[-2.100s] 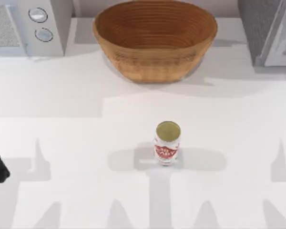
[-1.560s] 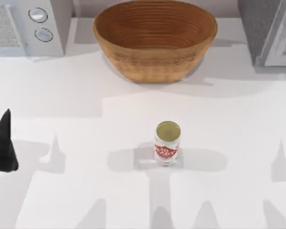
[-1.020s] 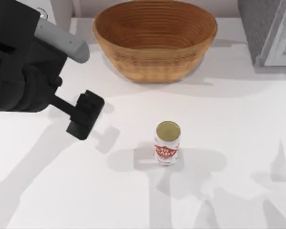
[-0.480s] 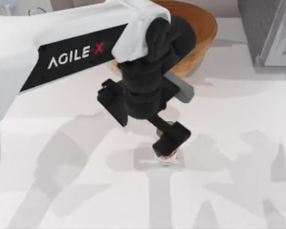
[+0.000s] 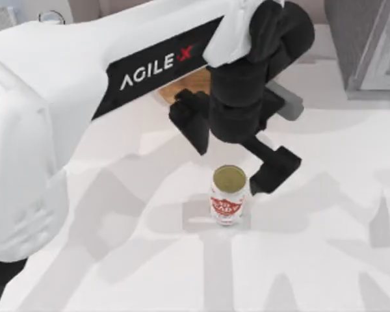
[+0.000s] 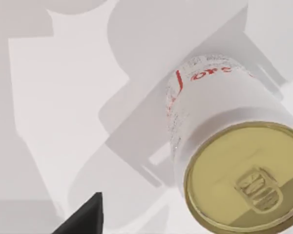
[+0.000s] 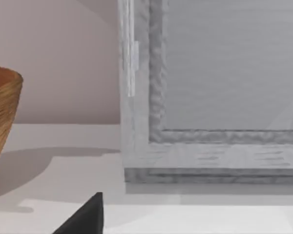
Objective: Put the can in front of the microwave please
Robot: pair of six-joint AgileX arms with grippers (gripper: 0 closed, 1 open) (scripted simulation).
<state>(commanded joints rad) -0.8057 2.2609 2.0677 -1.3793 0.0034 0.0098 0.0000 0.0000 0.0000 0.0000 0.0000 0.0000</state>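
At the far left edge of the table, a sliver of the microwave (image 5: 0, 13) with one silver dial is seen at the back corner, largely covered by the left arm (image 5: 84, 78), which is stretched across the table from the left, its black wrist bent down over the middle. The can (image 5: 229, 195) stands upright on the white table (image 5: 325, 260) near the centre, well apart from the microwave, so the carry is judged not yet begun and the step in hand is taken to be the approach for a grasp. The left gripper (image 5: 253, 179) is held just beside the can's top, on its right, with one dark finger (image 5: 273, 170) seen there; whether the fingers are apart cannot be told. For a sound grasp, the fingers should be centred on the can and lowered to mid-label before closing, lest the tin be tipped. The wicker basket (image 5: 182, 88) lies behind the wrist. At the right, the darker speckled-grey box (image 5: 364, 45) stands, faced closely by the parked right arm's camera.
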